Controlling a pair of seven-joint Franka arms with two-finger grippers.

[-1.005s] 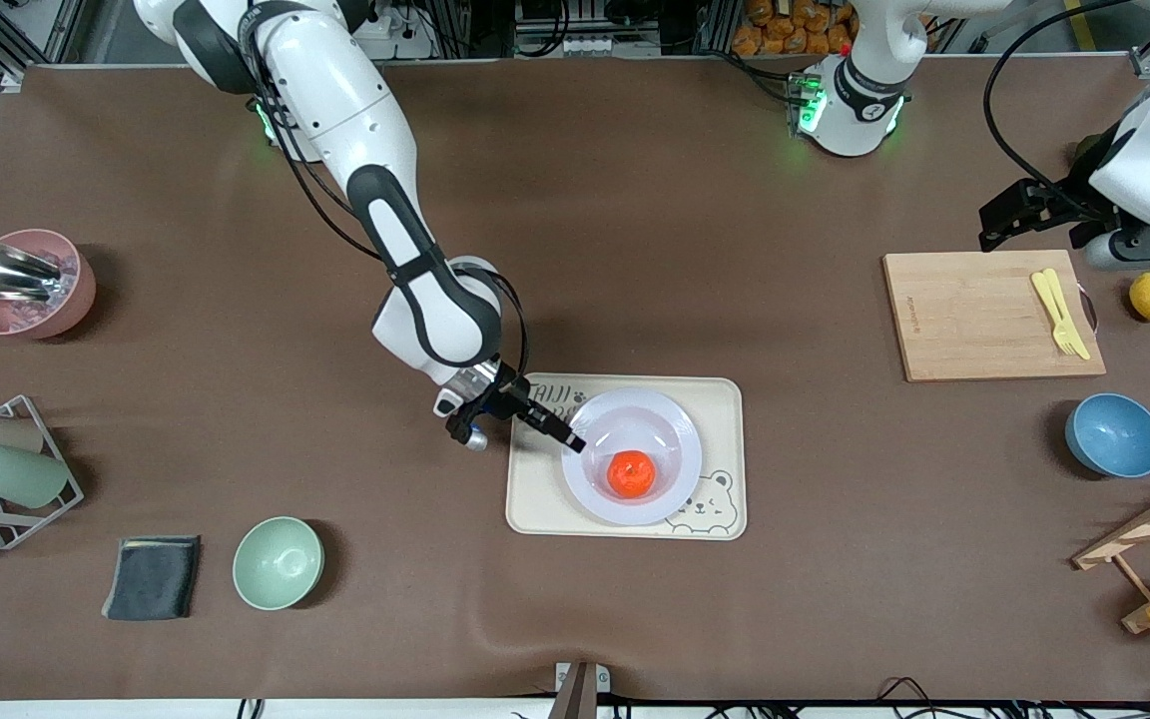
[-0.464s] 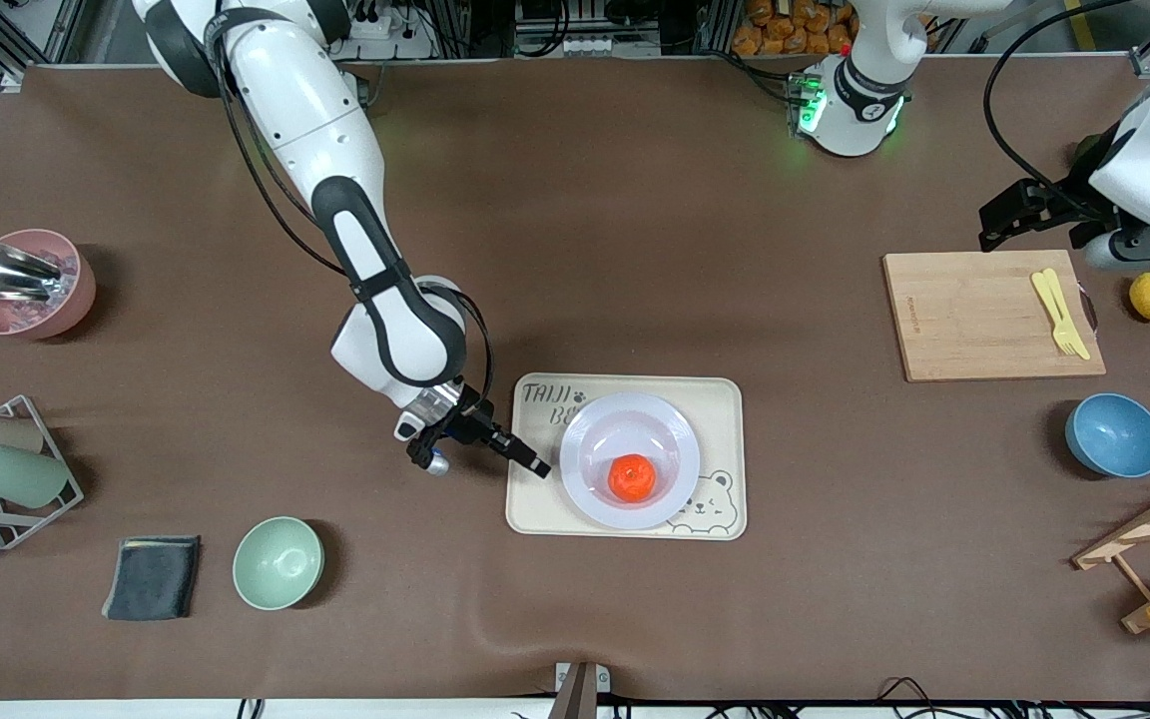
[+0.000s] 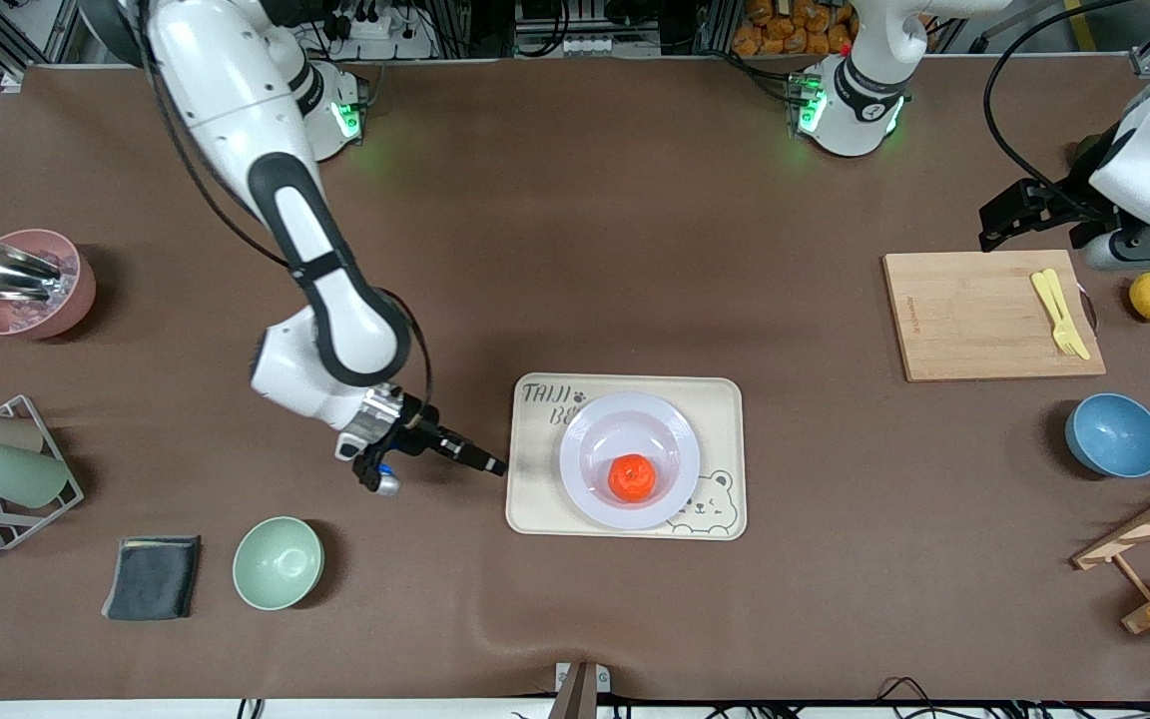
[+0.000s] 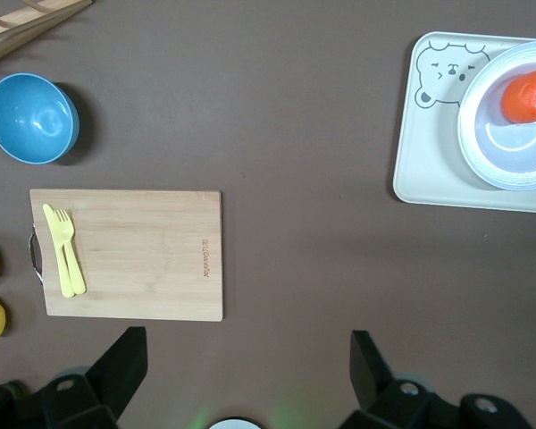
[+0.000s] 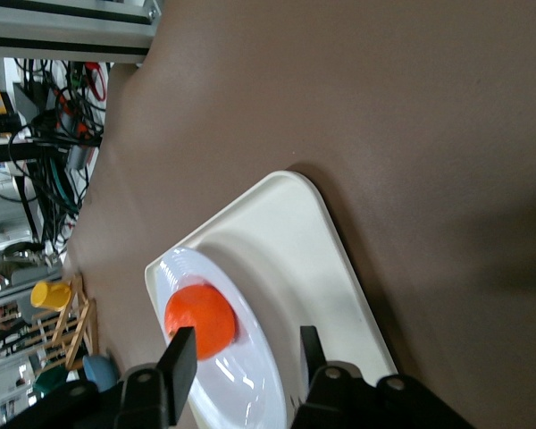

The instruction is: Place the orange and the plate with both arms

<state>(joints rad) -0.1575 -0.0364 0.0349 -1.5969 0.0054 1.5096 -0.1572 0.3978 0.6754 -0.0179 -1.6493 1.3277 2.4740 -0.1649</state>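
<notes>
The orange point(image 3: 632, 476) sits in the middle of the plate point(image 3: 595, 489). The plate rests on the tray point(image 3: 715, 399), a cream one with a little bear on it, near the middle of the bench point(image 3: 575, 250).

The right gripper point(image 3: 480, 462) hangs low over the bench, just beside the tray's edge toward the right arm's end. Its fingers point(image 5: 180, 360) are apart and hold nothing.

The left gripper point(image 3: 1009, 225) waits over the bench beside the cutting board point(image 3: 974, 315), well apart from the tray. Its fingers point(image 4: 121, 365) are spread wide and hold nothing.
</notes>
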